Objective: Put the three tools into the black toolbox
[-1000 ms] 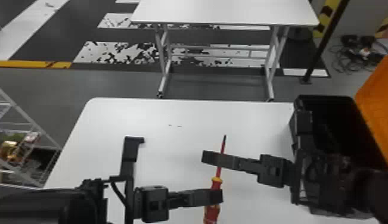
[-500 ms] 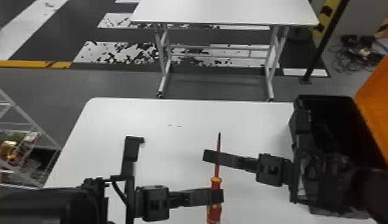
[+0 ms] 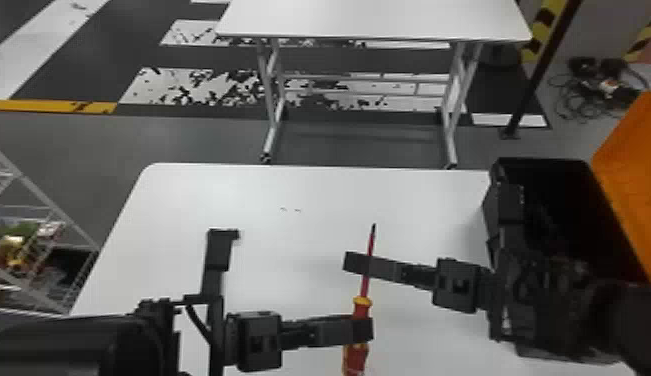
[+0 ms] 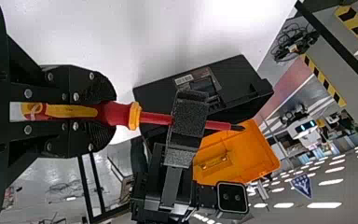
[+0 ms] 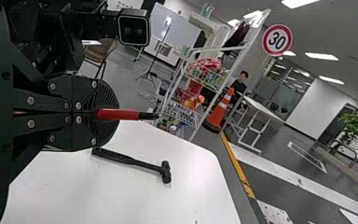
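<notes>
**Left claw (image 3: 364, 329) and right claw (image 3: 351, 262) both closed on one screwdriver (image 3: 356, 357)**

The left claw is black, flat-fingered and studded with round screw heads, its pads finely ribbed. Its jaws stand only as far apart as the handle is thick, gripping the screwdriver by that rounded handle.

Left of the right claw, past its tips and apart from them, a hammer (image 5: 165, 171) lies flat on the white table (image 3: 239, 190), a smooth, matt sheet with a rounded corner. The hammer is black all over, with a thick grip, a slimmer neck and a short, blunt head.

The screwdriver bridges the two claws above the table. Its handle is glossy red inlaid with yellow, with a yellow collar where the shaft begins. The slim shaft wears a red sleeve and ends in a dark, bare tip beyond the right claw.

The right claw pinches that shaft, its jaws almost together; the backs of its fingers look grainy and speckled.

To the right of the right claw, partly behind its arm, sits the black toolbox (image 4: 163, 93), boxy and hard-edged, with a pale label on its wall. Farther right, its orange lid (image 3: 634, 190) stands open, smooth and broad.
</notes>
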`<action>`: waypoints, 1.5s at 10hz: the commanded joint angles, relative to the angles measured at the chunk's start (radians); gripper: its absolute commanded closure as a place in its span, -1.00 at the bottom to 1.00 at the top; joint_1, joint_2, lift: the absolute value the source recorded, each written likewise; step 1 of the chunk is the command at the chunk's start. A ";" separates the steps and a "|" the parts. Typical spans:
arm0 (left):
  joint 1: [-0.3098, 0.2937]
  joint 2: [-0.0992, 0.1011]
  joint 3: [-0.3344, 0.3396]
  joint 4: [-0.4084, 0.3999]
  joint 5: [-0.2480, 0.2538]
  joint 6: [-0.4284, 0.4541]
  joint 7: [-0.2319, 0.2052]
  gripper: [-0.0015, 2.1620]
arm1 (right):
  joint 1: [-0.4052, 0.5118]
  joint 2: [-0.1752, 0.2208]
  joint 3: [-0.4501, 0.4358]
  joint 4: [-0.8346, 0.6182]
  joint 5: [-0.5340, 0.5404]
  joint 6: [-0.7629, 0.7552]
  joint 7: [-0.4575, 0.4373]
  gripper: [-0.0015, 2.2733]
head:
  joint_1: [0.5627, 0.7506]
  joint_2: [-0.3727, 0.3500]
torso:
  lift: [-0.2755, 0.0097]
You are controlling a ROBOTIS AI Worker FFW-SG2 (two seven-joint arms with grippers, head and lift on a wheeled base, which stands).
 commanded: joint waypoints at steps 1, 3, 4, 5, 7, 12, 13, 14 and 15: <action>0.004 0.001 0.001 -0.003 0.002 0.000 -0.001 -0.95 | 0.001 0.000 -0.003 0.000 0.000 0.005 0.000 0.97 | 0.41 0.17 | 0.57; 0.007 0.001 0.005 -0.006 0.004 0.003 0.000 -0.95 | -0.002 -0.002 -0.007 0.000 -0.005 0.011 -0.002 0.97 | 0.41 0.17 | 0.57; 0.007 0.001 0.005 -0.006 0.004 0.003 0.000 -0.94 | -0.005 -0.003 -0.009 0.002 0.000 0.020 -0.002 0.97 | 0.41 0.17 | 0.57; 0.009 0.002 0.006 -0.006 -0.002 0.003 0.005 -0.94 | -0.005 -0.006 -0.015 0.000 0.001 0.023 -0.002 0.97 | 0.41 0.16 | 0.57; 0.021 0.007 0.029 -0.014 -0.001 0.009 0.000 -0.94 | -0.005 -0.017 -0.035 -0.014 0.040 0.026 -0.006 0.97 | 0.41 0.15 | 0.57; 0.076 0.011 0.098 -0.029 0.004 0.000 -0.014 -0.94 | 0.015 -0.084 -0.181 -0.143 0.049 0.060 -0.031 0.97 | 0.41 -0.01 | 0.57; 0.084 0.011 0.100 -0.026 0.002 -0.006 -0.014 -0.94 | 0.036 -0.101 -0.233 -0.205 0.020 0.073 -0.057 0.97 | 0.41 -0.09 | 0.57; 0.090 0.011 0.098 -0.024 0.002 -0.021 -0.014 -0.94 | 0.054 -0.126 -0.279 -0.268 0.028 0.073 -0.077 0.97 | 0.41 -0.14 | 0.57; 0.093 0.011 0.098 -0.024 0.002 -0.025 -0.014 -0.94 | 0.067 -0.147 -0.328 -0.311 0.028 0.069 -0.089 0.97 | 0.41 -0.26 | 0.57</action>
